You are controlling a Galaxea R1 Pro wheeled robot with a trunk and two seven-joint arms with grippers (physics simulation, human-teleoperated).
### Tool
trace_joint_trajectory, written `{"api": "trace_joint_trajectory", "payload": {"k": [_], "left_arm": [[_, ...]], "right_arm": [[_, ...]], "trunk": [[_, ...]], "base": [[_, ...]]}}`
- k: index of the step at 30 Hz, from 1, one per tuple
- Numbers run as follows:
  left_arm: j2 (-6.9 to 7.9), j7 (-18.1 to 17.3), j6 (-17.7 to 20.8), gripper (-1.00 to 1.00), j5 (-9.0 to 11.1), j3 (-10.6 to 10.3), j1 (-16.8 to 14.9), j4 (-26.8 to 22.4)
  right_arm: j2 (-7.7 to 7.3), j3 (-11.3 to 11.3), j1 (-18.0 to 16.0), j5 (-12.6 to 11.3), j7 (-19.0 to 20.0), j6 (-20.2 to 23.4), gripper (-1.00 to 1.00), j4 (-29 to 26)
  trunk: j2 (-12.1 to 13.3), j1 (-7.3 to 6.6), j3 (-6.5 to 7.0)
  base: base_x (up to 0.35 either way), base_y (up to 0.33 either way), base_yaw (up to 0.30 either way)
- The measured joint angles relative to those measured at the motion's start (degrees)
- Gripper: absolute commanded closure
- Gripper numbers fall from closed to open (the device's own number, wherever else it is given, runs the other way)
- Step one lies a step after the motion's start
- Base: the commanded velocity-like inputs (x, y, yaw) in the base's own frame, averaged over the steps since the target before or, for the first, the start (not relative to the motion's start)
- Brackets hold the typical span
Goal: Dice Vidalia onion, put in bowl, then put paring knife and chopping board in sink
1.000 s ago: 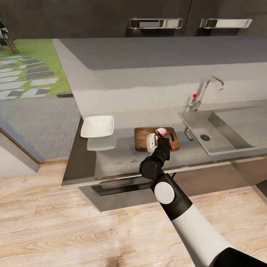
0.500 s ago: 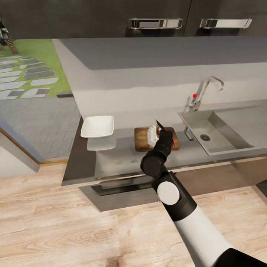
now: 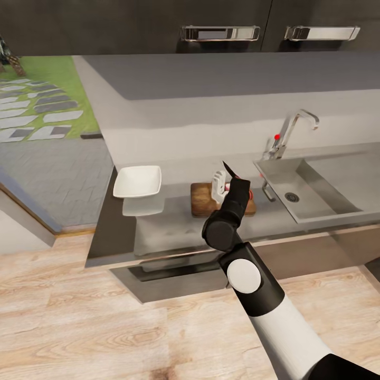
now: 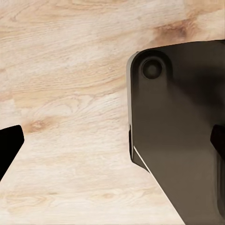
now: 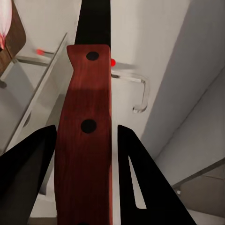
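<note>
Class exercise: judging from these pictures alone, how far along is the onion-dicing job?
Done: the onion is out of the sink and sits whole on the board. In hand: the right gripper holds the knife, blade raised above the board; the onion is not yet cut. Left: the bowl looks empty; knife and board must go into the sink.

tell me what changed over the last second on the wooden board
The right gripper, shut on the small dark-bladed paring knife, lifted it off the brown wooden chopping board; its blade now points up. The pinkish onion still sits on the board. The white square bowl and steel sink stayed put.
</note>
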Motion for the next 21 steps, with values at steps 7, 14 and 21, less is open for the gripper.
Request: {"api": "trace_joint_trajectory", "payload": {"k": [7,14,21], "left_arm": [[0.01,0.0,0.0,-1.00,0.0,0.0,0.0,0.0],[-0.01,0.0,0.0,-1.00,0.0,0.0,0.0,0.0],[0.01,0.0,0.0,-1.00,0.0,0.0,0.0,0.0]], "right_arm": [[0.00,0.1,0.0,0.0,0.0,0.0,1.00,0.0],[0.00,0.2,0.0,-0.2,0.2,0.1,1.00,0.2],[0.00,0.2,0.0,-0.1,0.4,0.2,1.00,0.5]], "trunk": [[0.0,0.01,0.00],[0.0,-0.01,0.00],[0.0,0.01,0.00]], "base": [[0.013,-0.004,0.000],[0.114,-0.113,0.000],[0.038,-0.037,0.000]]}}
